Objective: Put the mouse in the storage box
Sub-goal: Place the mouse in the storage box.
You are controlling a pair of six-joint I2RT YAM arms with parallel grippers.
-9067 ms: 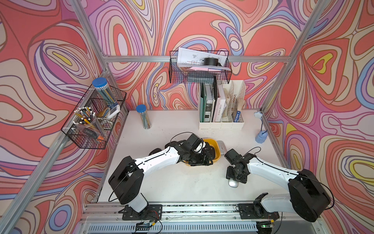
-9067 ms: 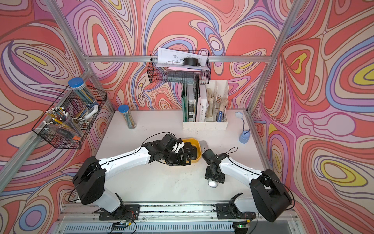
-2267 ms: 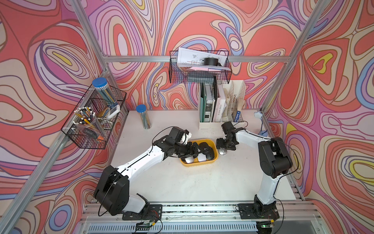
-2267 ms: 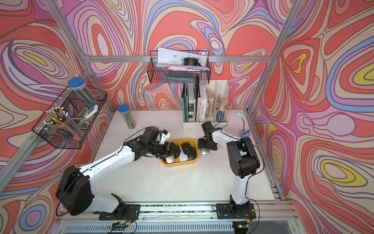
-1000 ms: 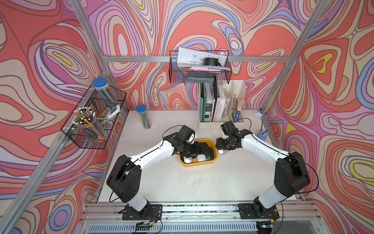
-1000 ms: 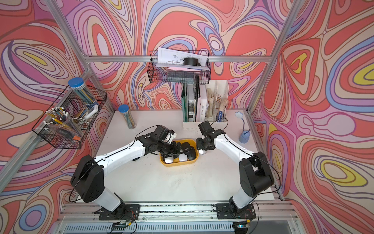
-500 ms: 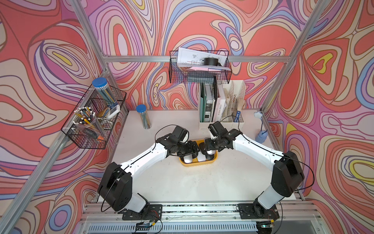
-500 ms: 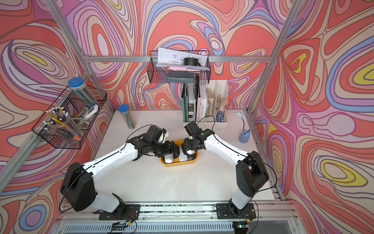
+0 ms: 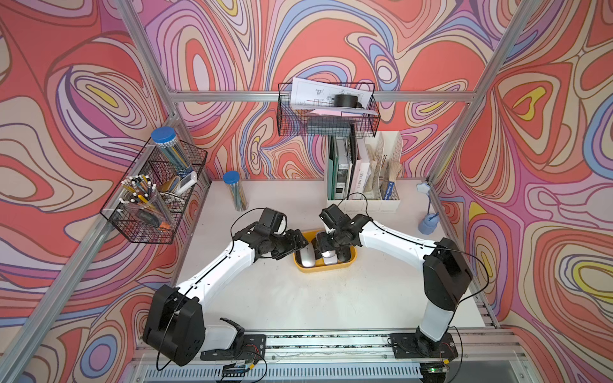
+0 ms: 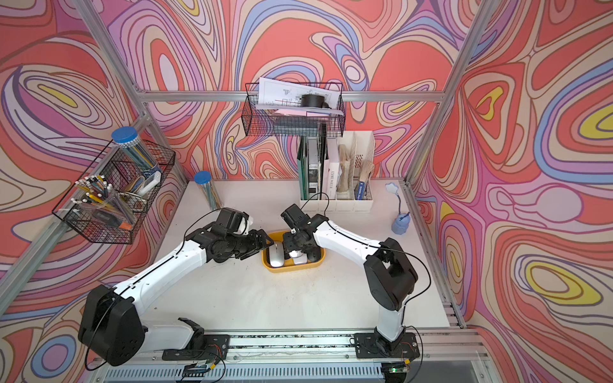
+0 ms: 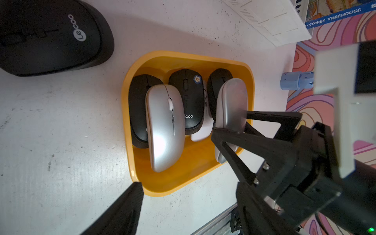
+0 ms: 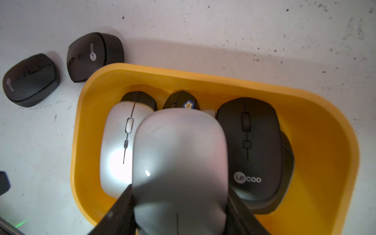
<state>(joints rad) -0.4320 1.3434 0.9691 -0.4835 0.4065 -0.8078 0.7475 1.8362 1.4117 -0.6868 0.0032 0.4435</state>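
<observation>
The storage box (image 9: 326, 268) (image 10: 292, 268) is a shallow yellow-orange tub in the middle of the white table, and several black and silver mice lie in it. My right gripper (image 12: 179, 193) (image 9: 326, 247) is shut on a silver mouse (image 12: 179, 154) (image 11: 232, 105), held just above the mice in the box (image 12: 203, 77). Beside the box's left end, my left gripper (image 11: 188, 186) (image 9: 300, 245) is open with nothing between its fingers; one fingertip (image 11: 136, 189) sits close to the box rim (image 11: 162, 191).
Two black mice (image 12: 30, 79) (image 12: 93, 55) lie on the table outside the box, one of them (image 11: 50, 36) near my left gripper. At the back stand a white file organizer (image 9: 365, 199), a blue-lidded tube (image 9: 234, 190) and a small blue lamp (image 9: 428, 225).
My right gripper has carried the silver mouse from the table right of the box to over the box. My left gripper has drawn back to the box's left end.
</observation>
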